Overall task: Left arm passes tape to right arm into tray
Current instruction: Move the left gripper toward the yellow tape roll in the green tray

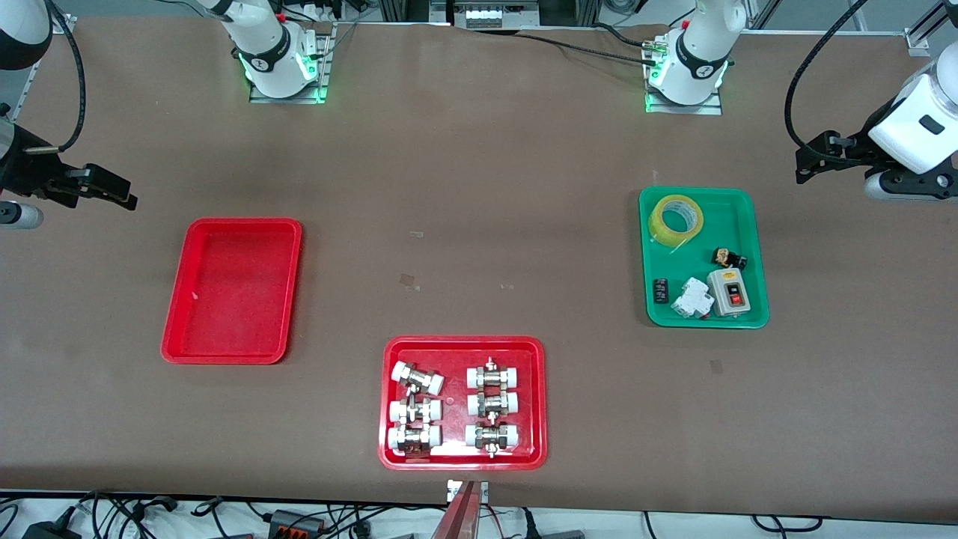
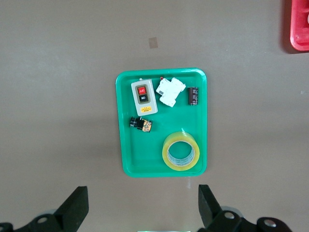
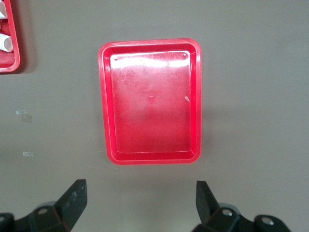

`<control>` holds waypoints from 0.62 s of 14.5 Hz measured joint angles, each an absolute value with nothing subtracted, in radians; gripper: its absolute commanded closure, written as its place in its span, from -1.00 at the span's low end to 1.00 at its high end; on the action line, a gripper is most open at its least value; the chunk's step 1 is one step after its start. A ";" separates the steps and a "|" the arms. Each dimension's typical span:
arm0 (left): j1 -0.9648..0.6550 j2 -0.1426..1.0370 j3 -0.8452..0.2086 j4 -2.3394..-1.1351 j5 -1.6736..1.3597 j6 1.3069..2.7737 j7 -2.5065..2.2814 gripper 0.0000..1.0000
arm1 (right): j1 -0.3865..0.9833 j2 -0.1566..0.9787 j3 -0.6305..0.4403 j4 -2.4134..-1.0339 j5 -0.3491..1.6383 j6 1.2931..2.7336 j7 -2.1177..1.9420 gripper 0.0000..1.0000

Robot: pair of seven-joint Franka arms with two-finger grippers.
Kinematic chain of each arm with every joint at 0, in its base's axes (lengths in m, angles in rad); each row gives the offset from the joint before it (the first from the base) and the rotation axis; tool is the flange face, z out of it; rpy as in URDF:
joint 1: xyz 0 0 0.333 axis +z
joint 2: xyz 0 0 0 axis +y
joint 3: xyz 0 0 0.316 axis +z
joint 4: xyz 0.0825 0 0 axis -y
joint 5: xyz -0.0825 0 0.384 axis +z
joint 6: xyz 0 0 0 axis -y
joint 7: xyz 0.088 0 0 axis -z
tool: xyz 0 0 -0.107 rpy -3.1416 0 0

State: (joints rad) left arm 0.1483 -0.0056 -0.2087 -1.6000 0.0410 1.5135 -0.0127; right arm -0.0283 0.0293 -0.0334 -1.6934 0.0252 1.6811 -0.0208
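Tape (image 1: 676, 217) in green tray (image 1: 748, 224), w/ switch box (image 1: 730, 292) and small parts. Plain red tray (image 1: 176, 314) bare. Left gripper (image 2: 142, 208) high over table nr green tray, fingers spread, nothing held. Right gripper (image 3: 140, 203) over table nr red tray, likewise spread.

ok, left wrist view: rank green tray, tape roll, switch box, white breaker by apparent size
1. green tray, largest by far; it holds the other three
2. tape roll
3. switch box
4. white breaker, a little smaller than the switch box

All lie in one tray, so nearness to the camera hardly skews this.
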 measured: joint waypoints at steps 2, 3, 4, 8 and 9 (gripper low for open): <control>0.149 -0.006 -0.209 -1.600 0.035 1.513 -0.013 -1.00 | -0.028 0.029 -0.033 -1.693 0.025 1.681 -0.021 -1.00; 0.149 -0.006 -0.209 -1.600 0.033 1.513 -0.013 -1.00 | -0.028 0.029 -0.033 -1.693 0.025 1.681 -0.021 -1.00; 0.149 -0.006 -0.209 -1.600 0.031 1.513 -0.013 -1.00 | -0.028 0.029 -0.033 -1.693 0.025 1.681 -0.021 -1.00; 0.149 -0.004 -0.209 -1.600 0.024 1.513 -0.013 -1.00 | -0.027 0.029 -0.033 -1.693 0.025 1.681 -0.021 -1.00; 0.149 -0.001 -0.208 -1.600 0.023 1.513 -0.013 -1.00 | -0.027 0.029 -0.033 -1.693 0.025 1.681 -0.021 -1.00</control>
State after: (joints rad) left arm 0.1492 -0.0010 -0.2084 -1.6000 0.0233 1.5135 -0.0127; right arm -0.0273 0.0286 -0.0334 -1.6934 0.0250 1.6811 -0.0211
